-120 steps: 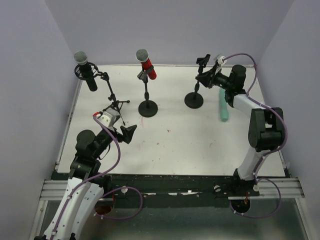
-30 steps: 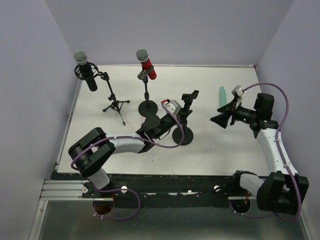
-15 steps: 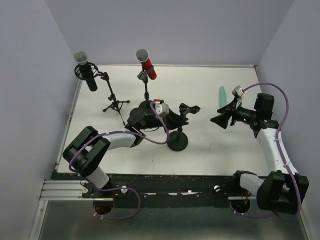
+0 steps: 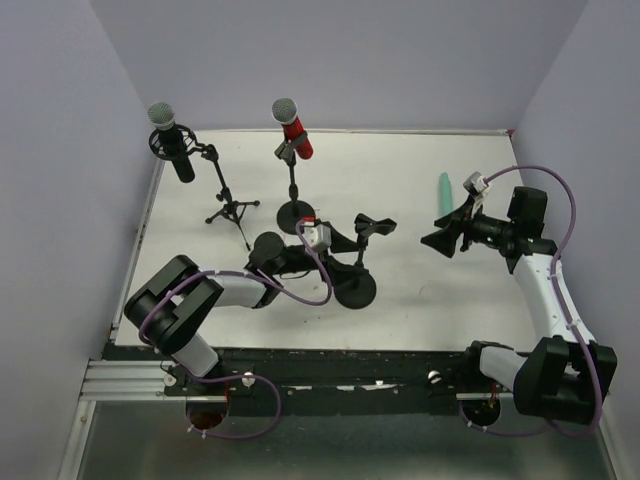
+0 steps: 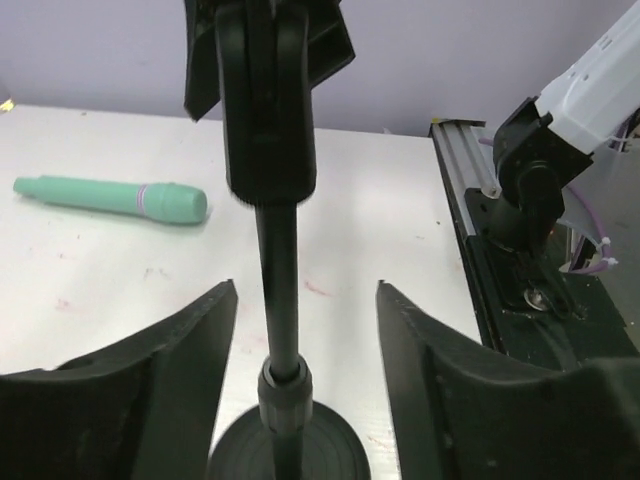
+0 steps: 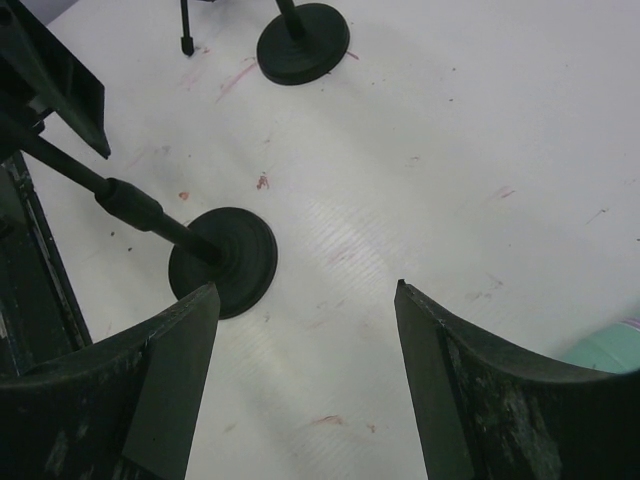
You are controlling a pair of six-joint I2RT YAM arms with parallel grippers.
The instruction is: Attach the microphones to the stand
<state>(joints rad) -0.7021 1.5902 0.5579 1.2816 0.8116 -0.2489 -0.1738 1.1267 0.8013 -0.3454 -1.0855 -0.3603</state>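
Green microphone (image 4: 445,192) lying just beside right pincer (image 6: 305,290), spread apart, left pincer (image 5: 305,305) spread astride stand (image 4: 355,291)

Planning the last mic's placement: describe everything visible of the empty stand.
The empty stand is all black: a round flat base resting on the white table, a thin pole with a collar low down, an empty clip on top. It stands front-centre. Open fingers of the left gripper flank its pole, seemingly without touching.

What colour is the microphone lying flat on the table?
The microphone is mint green, head included; the left wrist view shows it best.
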